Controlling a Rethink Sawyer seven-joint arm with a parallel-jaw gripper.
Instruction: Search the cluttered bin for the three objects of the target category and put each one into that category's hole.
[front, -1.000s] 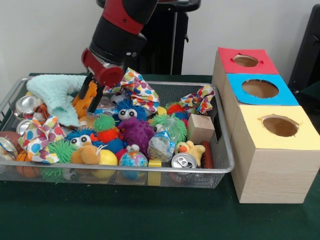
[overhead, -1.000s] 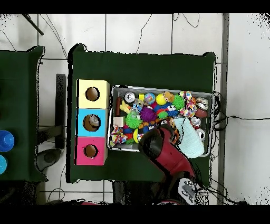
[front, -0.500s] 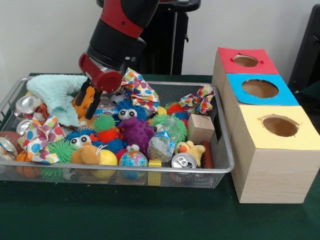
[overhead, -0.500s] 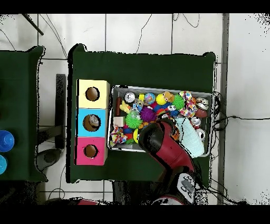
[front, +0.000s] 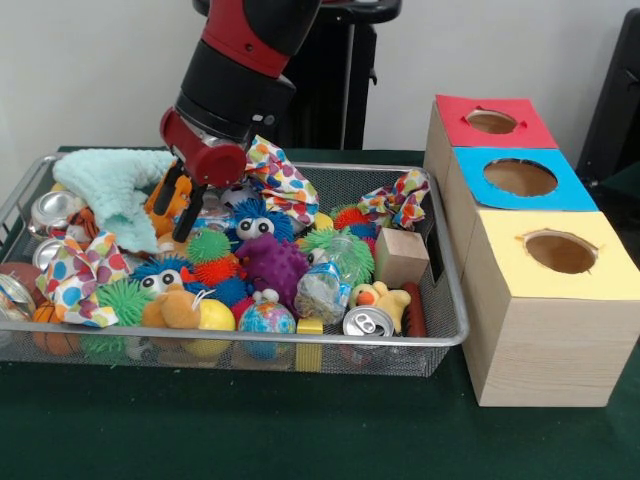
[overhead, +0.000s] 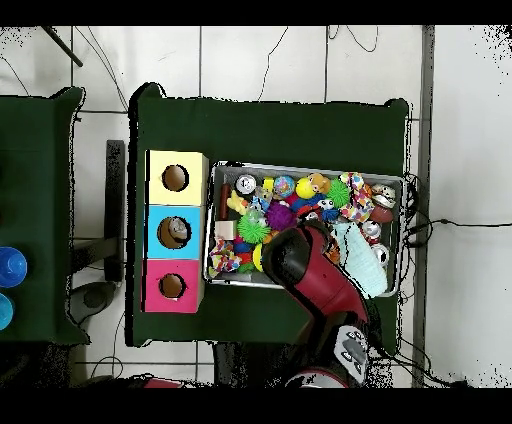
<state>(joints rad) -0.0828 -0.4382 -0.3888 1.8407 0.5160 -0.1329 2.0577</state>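
Note:
The wire mesh bin is full of toys; in the overhead view it lies right of the boxes. A wrinkly clear plastic bundle lies near the front rim, and another lies just behind it against a green spiky ball. A shiny patch shows beside the gripper. My gripper is low over the bin's back left, open, with its fingers on either side of an orange toy. The arm hides it from above. The red-topped box's hole is at the far right and also shows in the overhead view.
Blue-topped and yellow-topped boxes stand in front of the red one. A mint cloth, polka-dot cloths, silver cans, a wooden block and spiky balls crowd the bin.
The gripper has shifted a little toward the bin's front and stayed low over the orange toy. Nothing in the bin has visibly moved.

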